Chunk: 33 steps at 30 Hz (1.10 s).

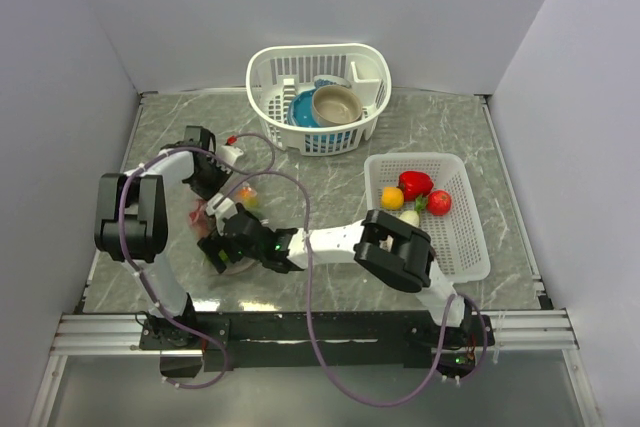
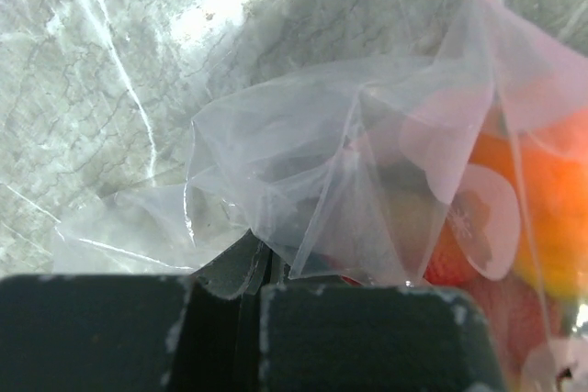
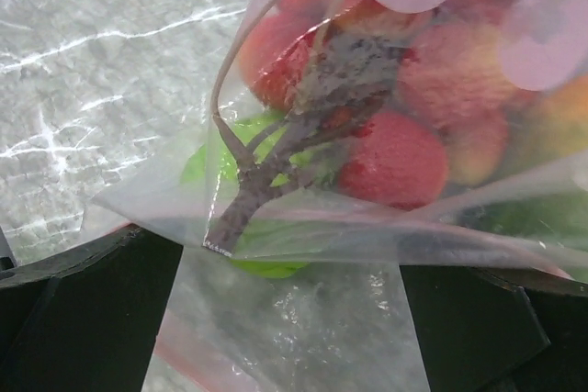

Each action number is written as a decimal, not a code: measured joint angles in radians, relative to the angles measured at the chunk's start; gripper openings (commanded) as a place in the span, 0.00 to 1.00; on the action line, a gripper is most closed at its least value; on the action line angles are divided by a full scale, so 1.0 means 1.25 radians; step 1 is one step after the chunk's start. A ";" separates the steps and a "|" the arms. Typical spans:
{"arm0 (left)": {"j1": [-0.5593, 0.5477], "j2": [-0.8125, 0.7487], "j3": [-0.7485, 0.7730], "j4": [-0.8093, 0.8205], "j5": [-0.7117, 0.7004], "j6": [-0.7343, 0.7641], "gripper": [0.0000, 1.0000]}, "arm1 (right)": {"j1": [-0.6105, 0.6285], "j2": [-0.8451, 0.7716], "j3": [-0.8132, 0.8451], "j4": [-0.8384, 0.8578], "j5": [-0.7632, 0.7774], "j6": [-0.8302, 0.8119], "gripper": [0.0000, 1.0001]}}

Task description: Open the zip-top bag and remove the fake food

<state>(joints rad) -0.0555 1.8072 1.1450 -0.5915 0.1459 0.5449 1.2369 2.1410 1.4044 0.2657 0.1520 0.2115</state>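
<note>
The zip-top bag [image 1: 212,219] lies crumpled on the table at the left, between both grippers. My left gripper [image 1: 227,207] comes at it from behind and is shut on a fold of the clear bag [image 2: 303,162]; its jaws [image 2: 260,273] pinch the film. My right gripper [image 1: 222,247] reaches in from the right and stands wide open, with the bag's film and pink zip strip [image 3: 184,355] lying between its fingers [image 3: 92,319]. Fake food shows through the plastic: red pieces [image 3: 390,158], a green one [image 3: 266,268], an orange one [image 2: 542,199]. More fake food [image 1: 415,185] lies in the white tray.
A white mesh tray [image 1: 465,237] sits at the right. A white basket [image 1: 318,97] holding a blue and a tan bowl stands at the back centre. A small red cable plug sits on the left gripper's camera mount. Purple cables loop over the table.
</note>
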 measured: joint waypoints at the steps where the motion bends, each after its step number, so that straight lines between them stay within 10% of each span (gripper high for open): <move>1: -0.001 -0.003 -0.004 0.005 0.000 -0.005 0.01 | 0.004 0.007 0.004 0.001 0.002 0.002 0.97; 10: -0.044 -0.043 -0.059 0.046 -0.001 -0.042 0.01 | 0.019 0.007 0.004 -0.028 0.031 0.027 0.42; 27: -0.024 -0.028 -0.036 0.004 0.014 -0.042 0.01 | 0.008 -0.326 -0.300 -0.050 0.173 0.061 0.41; 33: -0.012 -0.019 -0.023 -0.008 0.022 -0.042 0.01 | 0.008 -0.385 -0.344 -0.042 0.179 0.066 0.55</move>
<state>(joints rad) -0.0704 1.7836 1.1164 -0.6018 0.1738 0.4919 1.2472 1.6600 0.9745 0.2127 0.3756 0.2939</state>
